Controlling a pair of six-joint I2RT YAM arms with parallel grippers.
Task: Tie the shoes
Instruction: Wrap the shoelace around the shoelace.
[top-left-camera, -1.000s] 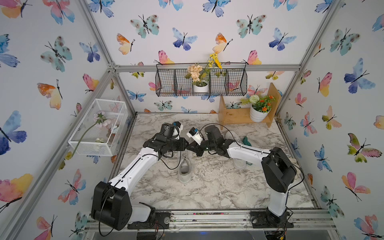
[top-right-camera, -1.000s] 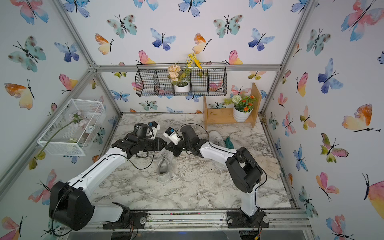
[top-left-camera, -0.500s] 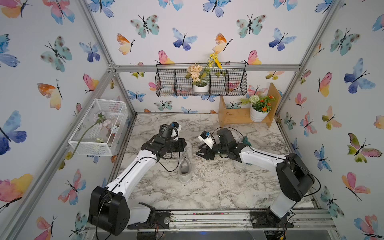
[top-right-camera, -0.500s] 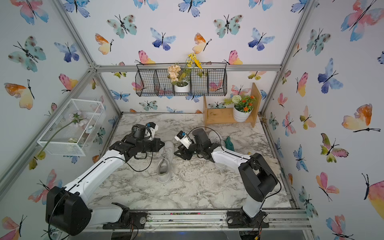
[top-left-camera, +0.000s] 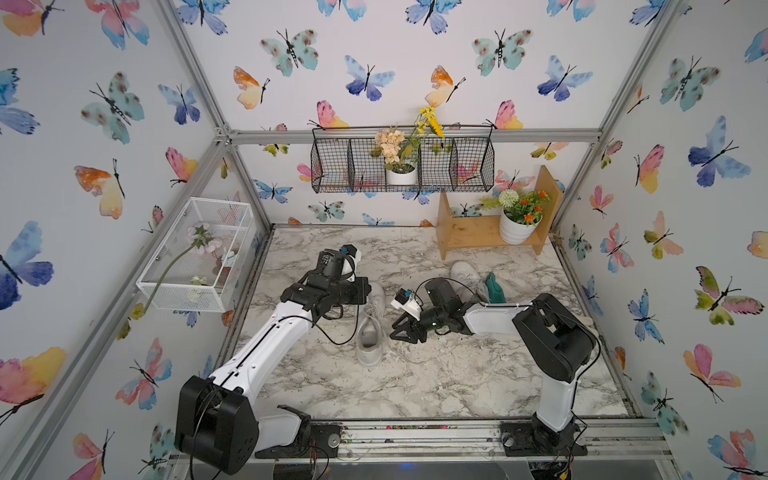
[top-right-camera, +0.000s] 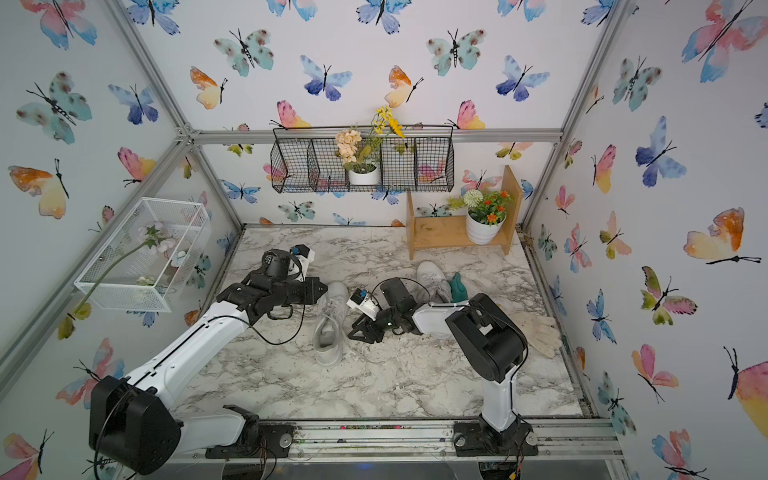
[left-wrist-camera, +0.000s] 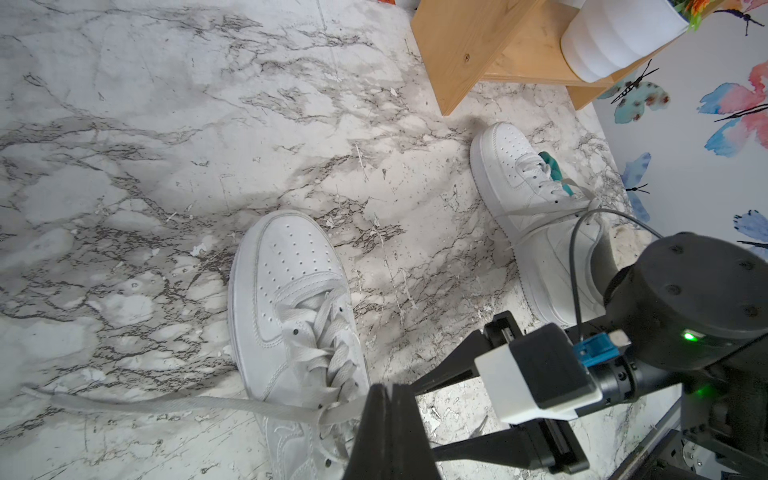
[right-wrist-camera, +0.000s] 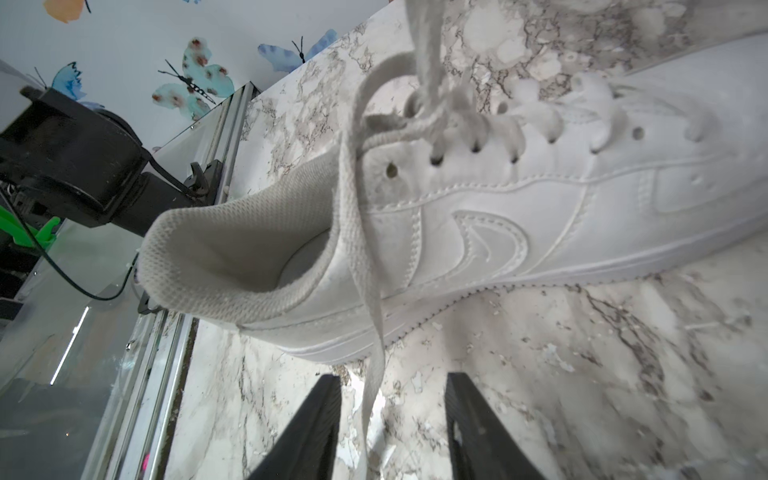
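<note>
One white shoe (top-left-camera: 371, 332) (top-right-camera: 328, 332) lies mid-table, toe to the back, between my two grippers. In the left wrist view this shoe (left-wrist-camera: 286, 282) has a loose crossing at its top eyelets. My left gripper (left-wrist-camera: 390, 388) (top-left-camera: 368, 291) is shut on the lace end (left-wrist-camera: 347, 411) coming off that crossing. The other lace end (left-wrist-camera: 166, 405) trails across the table. My right gripper (right-wrist-camera: 392, 386) (top-left-camera: 395, 332) rests low beside the shoe's heel, open, and a slack lace (right-wrist-camera: 368, 332) hangs between its fingers untouched. The second shoe (top-left-camera: 465, 274) (left-wrist-camera: 523, 187) sits further back on the right.
A teal glove (top-left-camera: 494, 289) leans on the second shoe. A pale work glove (top-right-camera: 540, 332) lies by the right wall. A wooden shelf (top-left-camera: 469, 237) with a potted plant (top-left-camera: 515, 226) stands at the back right. A white wire basket (top-left-camera: 195, 253) juts from the left wall.
The two grippers met above the shoe a second ago and have drawn apart. My right gripper opened, let the lace go and sank to the table. The left one closed.
</note>
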